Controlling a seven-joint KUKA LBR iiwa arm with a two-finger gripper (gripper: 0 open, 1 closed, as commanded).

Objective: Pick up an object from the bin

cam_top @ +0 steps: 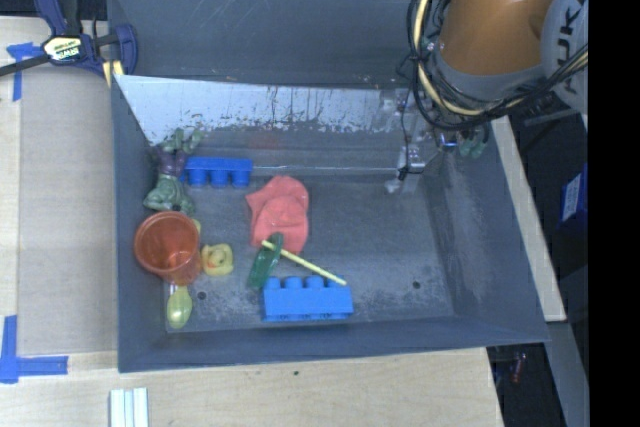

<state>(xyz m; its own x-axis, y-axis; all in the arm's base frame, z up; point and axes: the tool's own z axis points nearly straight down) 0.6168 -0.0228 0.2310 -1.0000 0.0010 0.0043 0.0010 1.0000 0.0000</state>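
Observation:
My gripper hangs low in the back right part of the bin, close to the back wall, over bare floor. The nearest thing is a crumpled pink-red soft piece, well to its left at mid bin. Below that lie a thin yellow stick and a small dark green piece, both touching a blue toothed brick by the front wall. A second blue brick lies further left near the back.
At the left side stand an orange cup, a small yellow ring-like thing, a yellow-green bulb and a green and purple toy. The arm's orange dome and cables sit above the bin's back right corner.

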